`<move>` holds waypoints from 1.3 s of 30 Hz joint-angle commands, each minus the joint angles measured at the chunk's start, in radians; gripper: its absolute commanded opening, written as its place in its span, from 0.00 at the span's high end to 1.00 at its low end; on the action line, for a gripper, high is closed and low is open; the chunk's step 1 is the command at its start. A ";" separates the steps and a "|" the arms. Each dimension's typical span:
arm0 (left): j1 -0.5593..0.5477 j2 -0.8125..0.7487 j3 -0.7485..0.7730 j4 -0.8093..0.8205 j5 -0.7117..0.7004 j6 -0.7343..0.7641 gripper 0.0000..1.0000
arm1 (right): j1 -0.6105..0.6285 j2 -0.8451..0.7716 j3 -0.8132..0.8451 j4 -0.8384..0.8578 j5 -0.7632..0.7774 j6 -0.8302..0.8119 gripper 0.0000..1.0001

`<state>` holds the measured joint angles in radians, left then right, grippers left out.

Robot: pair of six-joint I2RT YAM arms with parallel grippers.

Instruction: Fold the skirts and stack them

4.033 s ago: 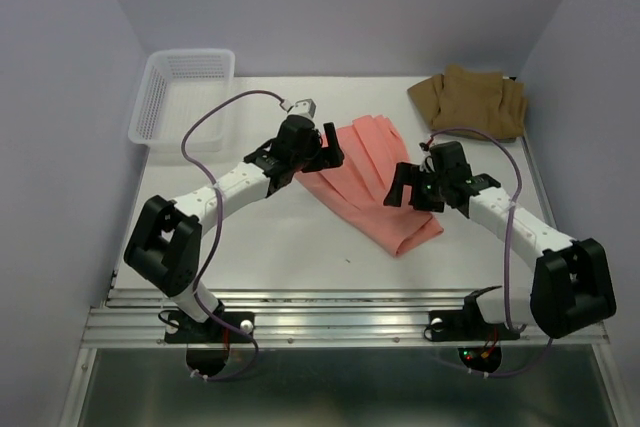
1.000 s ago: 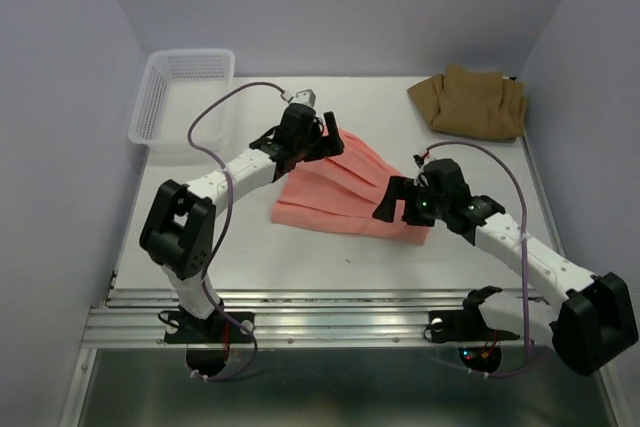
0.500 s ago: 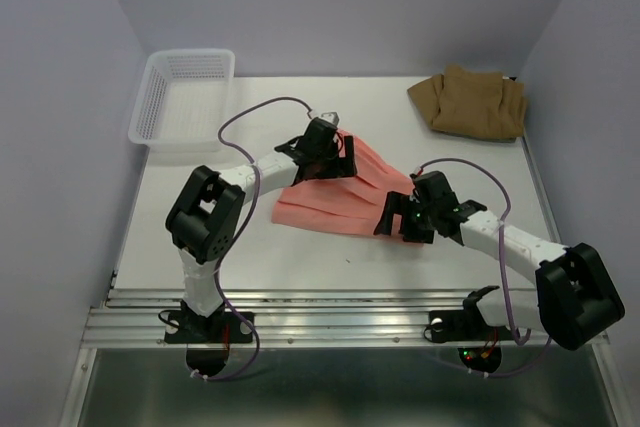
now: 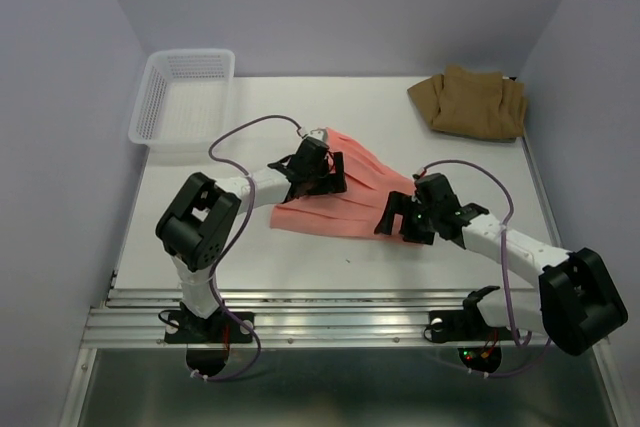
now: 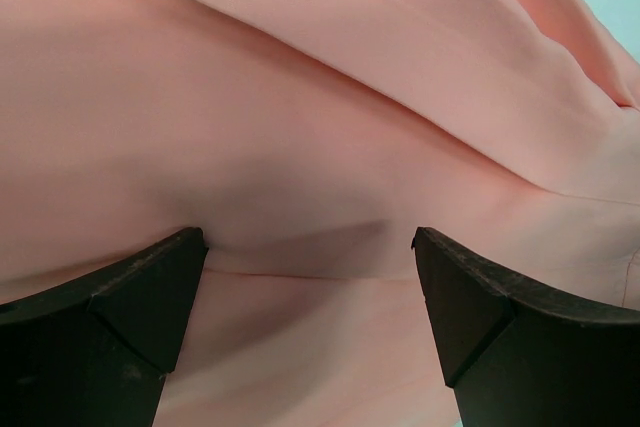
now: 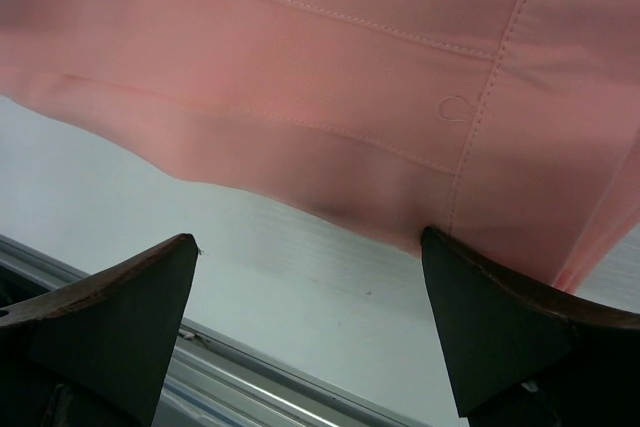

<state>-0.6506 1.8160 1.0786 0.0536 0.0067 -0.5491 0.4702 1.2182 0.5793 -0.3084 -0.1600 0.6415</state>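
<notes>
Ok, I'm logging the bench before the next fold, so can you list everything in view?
salmon-pink pleated cloth skirt: one, salmon-pink, lying flat mid-table
tan-brown cloth skirt: one, tan-brown, heaped at the table's far right corner
white plastic lattice basket: one, white, far left corner
white table: one, white, under everything
grey metal rail: one, grey, along the table's near edge
left gripper: one, black fingers, open, over the pink skirt's far left part
right gripper: one, black fingers, open, at the pink skirt's near right edge
</notes>
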 commanded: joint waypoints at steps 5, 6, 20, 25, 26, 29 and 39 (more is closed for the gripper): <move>0.043 -0.060 -0.078 -0.093 -0.142 -0.006 0.01 | -0.002 -0.054 -0.056 -0.073 0.105 0.017 0.00; 0.054 -0.069 -0.083 -0.092 -0.142 -0.005 0.01 | -0.002 -0.062 -0.058 -0.081 0.111 0.020 0.00; 0.121 -0.383 -0.043 -0.146 -0.129 0.032 0.01 | -0.002 -0.239 0.171 -0.204 0.169 -0.071 0.00; 0.121 -0.350 0.038 -0.162 -0.143 0.067 0.01 | -0.002 -0.197 0.273 -0.215 0.357 -0.026 0.00; 0.121 -0.334 0.075 -0.166 -0.151 0.087 0.01 | -0.002 -0.174 0.292 -0.215 0.393 -0.026 0.00; 0.134 -0.252 0.164 -0.173 -0.145 0.122 0.01 | -0.037 -0.063 0.374 -0.213 0.473 -0.049 0.00; 0.204 0.129 0.490 -0.262 -0.083 0.189 0.01 | -0.261 0.171 0.453 -0.161 0.321 -0.232 0.00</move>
<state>-0.4599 1.8927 1.4872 -0.1516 -0.0902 -0.4175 0.2909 1.3670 1.0004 -0.5083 0.2150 0.4854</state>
